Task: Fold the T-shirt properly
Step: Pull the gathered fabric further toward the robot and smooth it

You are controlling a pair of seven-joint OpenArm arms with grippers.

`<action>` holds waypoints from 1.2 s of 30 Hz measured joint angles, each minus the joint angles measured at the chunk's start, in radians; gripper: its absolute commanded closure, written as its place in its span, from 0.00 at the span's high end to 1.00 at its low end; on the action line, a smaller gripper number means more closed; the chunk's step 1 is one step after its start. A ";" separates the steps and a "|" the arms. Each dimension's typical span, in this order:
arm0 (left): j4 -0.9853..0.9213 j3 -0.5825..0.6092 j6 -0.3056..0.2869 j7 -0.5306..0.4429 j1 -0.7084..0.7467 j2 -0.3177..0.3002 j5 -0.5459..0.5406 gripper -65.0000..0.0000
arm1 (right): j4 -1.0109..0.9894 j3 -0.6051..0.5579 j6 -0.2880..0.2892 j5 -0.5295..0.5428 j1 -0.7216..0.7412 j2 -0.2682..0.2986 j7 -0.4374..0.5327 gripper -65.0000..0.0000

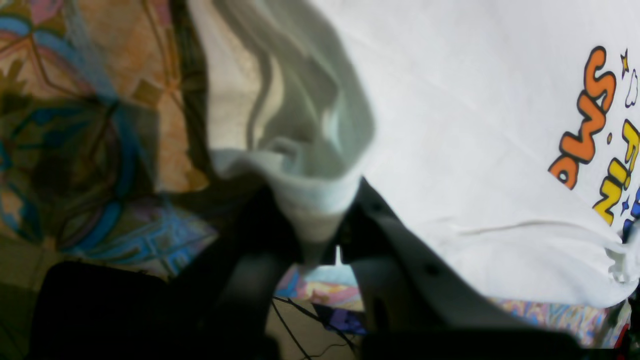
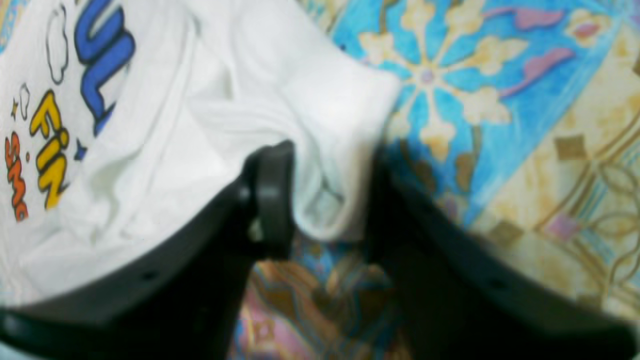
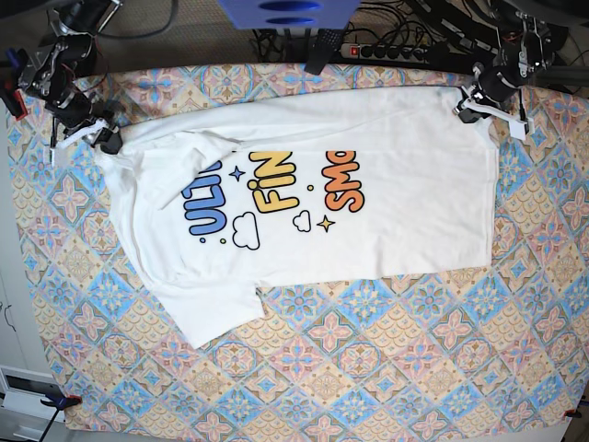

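The white T-shirt [image 3: 405,203] lies print side up on the patterned tablecloth, with "ULTRA", "FiNE" and "SMOL" reading sideways. My left gripper [image 3: 474,106] is at the far right corner of the shirt. In the left wrist view it [image 1: 320,245] is shut on a bunched fold of the T-shirt [image 1: 450,125]. My right gripper [image 3: 103,140] is at the far left corner, by the shoulder. In the right wrist view it [image 2: 327,210] has a thick fold of the T-shirt [image 2: 200,125] filling the space between its jaws. One sleeve [image 3: 207,313] sticks out at the near left.
The tablecloth [image 3: 368,368] covers the whole table. A power strip with cables [image 3: 386,46] and a blue object [image 3: 281,14] sit beyond the far edge. Clamps sit at the near table corners [image 3: 55,401].
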 measured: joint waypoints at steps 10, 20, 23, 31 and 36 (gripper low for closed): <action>0.000 0.000 -0.007 0.000 0.006 0.000 -0.001 0.00 | 0.006 0.127 0.005 0.008 -0.068 -0.010 -0.022 0.01; 0.001 0.001 -0.010 0.003 0.062 0.000 -0.008 0.00 | 0.008 0.154 0.011 0.022 -0.127 -0.008 -0.011 0.01; 0.001 0.000 -0.010 0.005 0.083 0.000 -0.008 0.00 | 0.010 0.154 0.012 0.023 -0.138 -0.008 -0.010 0.02; 0.001 0.001 -0.010 0.004 0.075 0.000 -0.006 0.12 | 0.011 0.156 0.013 0.023 -0.140 -0.008 -0.011 0.14; 0.006 0.000 -0.010 -0.002 0.075 -0.003 -0.008 0.35 | 0.066 0.219 0.000 -0.013 -0.177 -0.010 -0.034 0.30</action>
